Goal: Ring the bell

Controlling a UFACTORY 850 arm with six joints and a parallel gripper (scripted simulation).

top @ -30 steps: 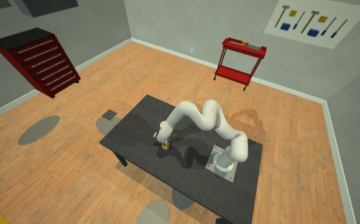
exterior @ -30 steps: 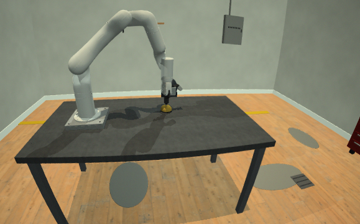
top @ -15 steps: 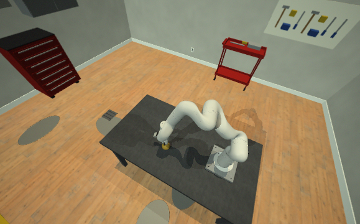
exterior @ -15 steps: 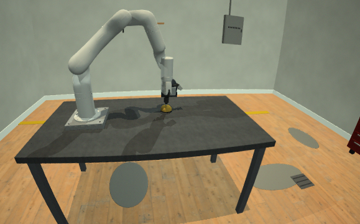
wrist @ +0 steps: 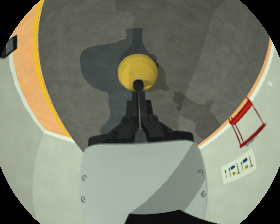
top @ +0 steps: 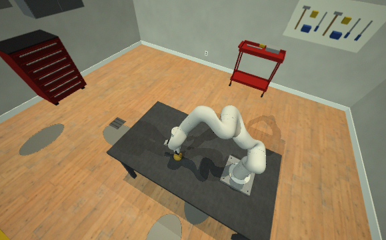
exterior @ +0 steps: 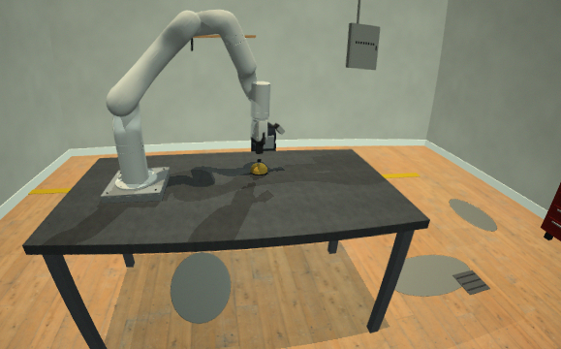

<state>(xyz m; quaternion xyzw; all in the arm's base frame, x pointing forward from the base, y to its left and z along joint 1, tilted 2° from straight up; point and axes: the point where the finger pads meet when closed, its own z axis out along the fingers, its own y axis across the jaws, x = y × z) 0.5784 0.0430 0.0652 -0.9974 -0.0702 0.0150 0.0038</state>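
The yellow bell (top: 178,157) (exterior: 259,170) (wrist: 136,69) stands upright on the dark table (top: 139,140) (exterior: 309,208) (wrist: 191,30). Its black button (exterior: 259,160) (wrist: 138,84) shows on top of the dome. My gripper (exterior: 259,152) (wrist: 138,99) is shut, with nothing between its fingers, and points down over the bell. In the exterior view a small gap shows between the fingertips and the button, so they are apart. In the top view the arm hides most of the fingers. How far up the button stands is too small to tell.
The arm's base plate (top: 251,187) (exterior: 164,186) is bolted to the table at the other end from the bell. A red cart (top: 251,80) and a red drawer cabinet (top: 46,67) stand on the floor away from the table. Arm shadows lie around the bell.
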